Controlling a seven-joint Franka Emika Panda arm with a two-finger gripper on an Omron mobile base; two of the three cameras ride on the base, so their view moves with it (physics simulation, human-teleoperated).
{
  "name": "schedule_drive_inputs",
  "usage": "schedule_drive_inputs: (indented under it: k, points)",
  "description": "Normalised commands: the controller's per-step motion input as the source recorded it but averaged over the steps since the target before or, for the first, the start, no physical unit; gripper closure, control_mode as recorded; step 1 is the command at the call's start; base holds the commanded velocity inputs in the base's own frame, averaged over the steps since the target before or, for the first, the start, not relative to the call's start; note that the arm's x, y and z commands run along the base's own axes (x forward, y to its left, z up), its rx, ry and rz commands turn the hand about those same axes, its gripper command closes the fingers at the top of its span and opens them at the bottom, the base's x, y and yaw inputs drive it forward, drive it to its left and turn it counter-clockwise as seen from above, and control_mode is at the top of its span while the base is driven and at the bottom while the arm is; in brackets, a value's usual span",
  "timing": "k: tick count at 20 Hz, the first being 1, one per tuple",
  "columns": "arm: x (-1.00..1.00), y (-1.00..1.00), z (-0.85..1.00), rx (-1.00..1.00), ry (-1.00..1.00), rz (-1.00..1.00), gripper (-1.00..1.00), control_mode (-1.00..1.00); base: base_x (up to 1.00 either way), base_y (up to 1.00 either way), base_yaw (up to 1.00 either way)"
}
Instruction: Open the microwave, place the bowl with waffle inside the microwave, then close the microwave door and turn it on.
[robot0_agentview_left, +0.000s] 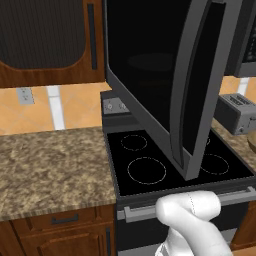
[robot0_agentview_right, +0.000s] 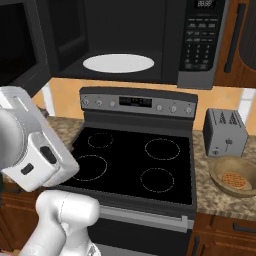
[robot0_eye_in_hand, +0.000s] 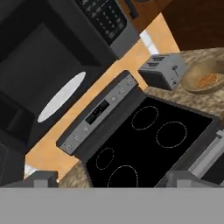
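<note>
Gripper (robot0_eye_in_hand: 107, 180) tips show at the bottom of the hand view, spread wide apart with nothing between them, hovering above the near left part of the stove (robot0_agentview_right: 132, 162). The stove serves as the landmark here.

Stove top is black glass with four ring burners, bare. Just right of the stove, on the speckled counter (robot0_agentview_right: 220, 192), sits the bowl (robot0_agentview_right: 233, 176), tan and round, with an orange gridded waffle (robot0_agentview_right: 233, 180) lying flat inside. Directly behind the bowl, away from the robot, stands a grey toaster (robot0_agentview_right: 224, 132), close to it but apparently not touching.

Above the stove hangs the microwave (robot0_agentview_right: 150, 40). Its door (robot0_agentview_left: 165, 85) is swung fully open to the stove's left, so the cavity is exposed with a white turntable (robot0_agentview_right: 118, 63) on its floor. The keypad panel (robot0_agentview_right: 202, 42) sits at the cavity's right.

Opening looks done; the step in hand is judged to be fetching the bowl. To do it well, the hand should travel right across the stove, come down over the bowl's rim on the side away from the toaster, pinch the wall rather than the waffle, and keep the bowl level while lifting.
</note>
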Motion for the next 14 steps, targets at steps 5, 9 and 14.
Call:
schedule_drive_inputs:
  k: [5,9,14]
  points:
    - [0.89,-0.72,-0.35,0.16,0.19,-0.32,-1.00,-1.00,0.00,0.00,0.00]
    - [0.69,-0.52,-0.32,0.06,0.20,-0.53,-1.00,-1.00,0.00,0.00,0.00]
    - [0.42,-0.74,-0.33,0.12,0.22,-0.30,-1.00,-1.00,0.00,0.00,0.00]
